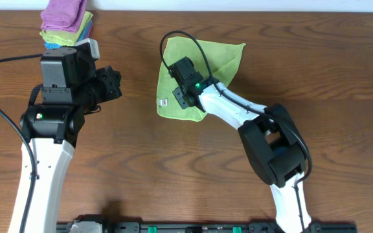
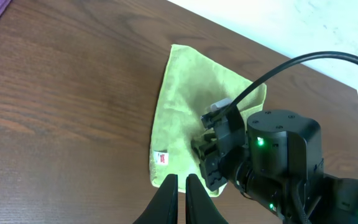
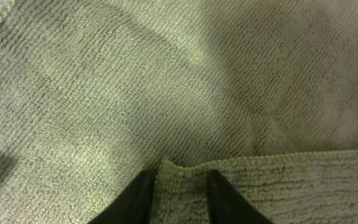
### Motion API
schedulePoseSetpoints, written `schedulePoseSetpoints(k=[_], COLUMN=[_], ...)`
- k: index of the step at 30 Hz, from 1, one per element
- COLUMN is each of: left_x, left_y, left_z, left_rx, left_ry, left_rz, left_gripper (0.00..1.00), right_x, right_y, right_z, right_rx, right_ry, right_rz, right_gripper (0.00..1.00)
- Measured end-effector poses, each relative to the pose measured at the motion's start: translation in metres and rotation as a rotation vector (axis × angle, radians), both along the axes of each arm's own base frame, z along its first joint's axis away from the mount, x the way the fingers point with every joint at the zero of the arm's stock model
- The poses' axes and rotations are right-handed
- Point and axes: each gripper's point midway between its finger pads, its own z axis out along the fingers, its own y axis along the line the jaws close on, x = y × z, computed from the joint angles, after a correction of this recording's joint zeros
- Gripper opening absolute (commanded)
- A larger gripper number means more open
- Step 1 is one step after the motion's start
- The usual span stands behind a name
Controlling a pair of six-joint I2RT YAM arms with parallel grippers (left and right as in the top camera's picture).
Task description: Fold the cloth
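The lime-green square microfibre cloth (image 1: 224, 57) lies partly folded on the brown wooden table (image 1: 329, 77), to the right of the stack of folded purple, green and blue cloths (image 1: 67, 22). Its long axis runs diagonally, from the corner with the small white tag (image 1: 162, 101) away from the stack to a far point. The right gripper (image 3: 178, 186) is closing around a folded edge of the cloth, its fingers narrowly apart. The left gripper (image 2: 180, 196), nearer the stack, is almost closed and holds nothing.

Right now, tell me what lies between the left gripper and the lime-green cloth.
Nothing but bare wooden table lies between the left gripper and the cloth. The overhead view shows that stretch plainly.
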Motion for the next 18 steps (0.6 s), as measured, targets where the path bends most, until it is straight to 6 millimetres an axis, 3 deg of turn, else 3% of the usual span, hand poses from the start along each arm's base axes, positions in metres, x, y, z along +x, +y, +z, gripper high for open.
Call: schedulePoseSetpoints(k=[4, 8, 15, 18], left_x=[0.000, 0.000, -0.001, -0.007], left_y=[0.000, 0.000, 0.000, 0.000], left_z=[0.000, 0.000, -0.002, -0.014], left_rx=[0.000, 0.000, 0.004, 0.018], left_ry=[0.000, 0.000, 0.009, 0.061], left_rz=[0.000, 0.000, -0.003, -0.014], left_gripper=[0.07, 0.07, 0.06, 0.06], right_x=[0.000, -0.002, 0.001, 0.000], right_y=[0.000, -0.002, -0.002, -0.007], right_z=[0.000, 0.000, 0.022, 0.037], right_rx=[-0.002, -0.014, -0.044, -0.075], right_ry=[0.000, 0.015, 0.038, 0.058], right_rz=[0.002, 0.004, 0.000, -0.018], right_gripper=[0.17, 0.01, 0.01, 0.01])
